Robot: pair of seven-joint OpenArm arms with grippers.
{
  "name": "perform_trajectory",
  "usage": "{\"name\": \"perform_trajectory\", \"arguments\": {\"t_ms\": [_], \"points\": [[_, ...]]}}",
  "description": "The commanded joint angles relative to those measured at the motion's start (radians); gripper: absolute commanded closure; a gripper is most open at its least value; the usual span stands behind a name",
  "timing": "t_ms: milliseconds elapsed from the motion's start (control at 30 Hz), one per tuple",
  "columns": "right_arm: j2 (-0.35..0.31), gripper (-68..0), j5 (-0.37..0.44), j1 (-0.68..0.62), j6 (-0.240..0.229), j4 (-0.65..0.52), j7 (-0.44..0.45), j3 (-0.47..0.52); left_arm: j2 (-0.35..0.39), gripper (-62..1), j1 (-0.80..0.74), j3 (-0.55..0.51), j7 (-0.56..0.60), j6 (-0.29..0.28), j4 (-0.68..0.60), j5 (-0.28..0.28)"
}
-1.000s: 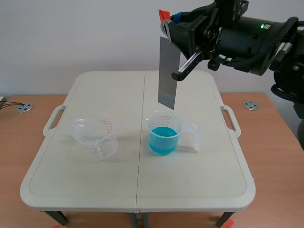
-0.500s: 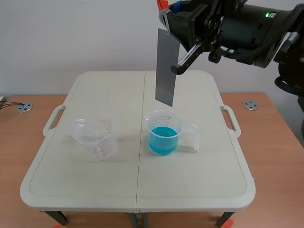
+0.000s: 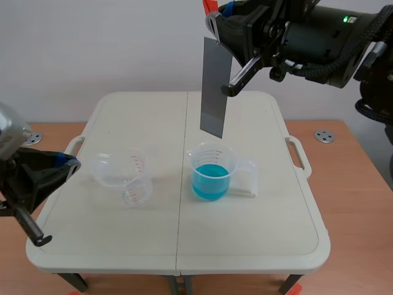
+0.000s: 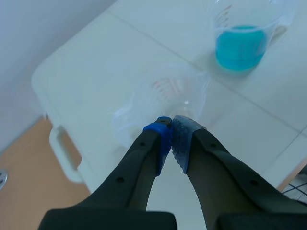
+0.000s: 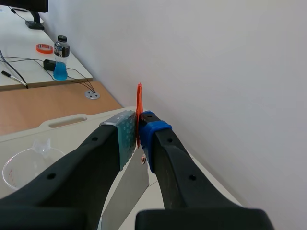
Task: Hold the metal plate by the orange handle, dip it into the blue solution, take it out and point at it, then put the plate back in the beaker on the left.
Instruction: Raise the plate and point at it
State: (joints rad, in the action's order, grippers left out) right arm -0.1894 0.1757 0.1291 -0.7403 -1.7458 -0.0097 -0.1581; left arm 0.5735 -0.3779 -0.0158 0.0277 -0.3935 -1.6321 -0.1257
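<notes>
Orange handle (image 3: 209,5) cut at scene view's top; right gripper (image 5: 139,128) hides most.

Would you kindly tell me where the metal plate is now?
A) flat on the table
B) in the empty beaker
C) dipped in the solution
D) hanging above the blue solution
D: the metal plate hangs from the right gripper, its lower edge clear above the beaker of blue solution.
</notes>
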Motion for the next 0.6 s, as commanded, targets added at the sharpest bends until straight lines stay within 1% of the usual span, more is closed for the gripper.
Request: {"name": "perform_trajectory", "arguments": {"t_ms": [0,133,267,400,567], "points": [[-0.007,-1.5,0.019,0.015,-0.005,-0.019,0.012,0.003,0.009,-1.9,0.053,0.031,-0.010,0.004,-0.001,-0.013],[-0.007,-1.5,0.019,0.015,-0.005,-0.019,0.012,0.002,0.008,-1.9,0.190,0.148,-0.053,0.005,0.051,-0.013],[-0.007,-1.5,0.019,0.015,-0.005,-0.019,0.008,0.002,0.005,-1.9,0.302,0.254,-0.056,0.005,0.112,-0.013],[-0.007,-1.5,0.019,0.015,-0.005,-0.019,0.008,0.002,-0.024,-1.9,0.388,0.328,-0.072,0.005,0.162,-0.013],[-0.007,-1.5,0.019,0.015,-0.005,-0.019,0.008,0.002,-0.079,-1.9,0.472,0.388,-0.094,0.006,0.222,-0.012]]}}
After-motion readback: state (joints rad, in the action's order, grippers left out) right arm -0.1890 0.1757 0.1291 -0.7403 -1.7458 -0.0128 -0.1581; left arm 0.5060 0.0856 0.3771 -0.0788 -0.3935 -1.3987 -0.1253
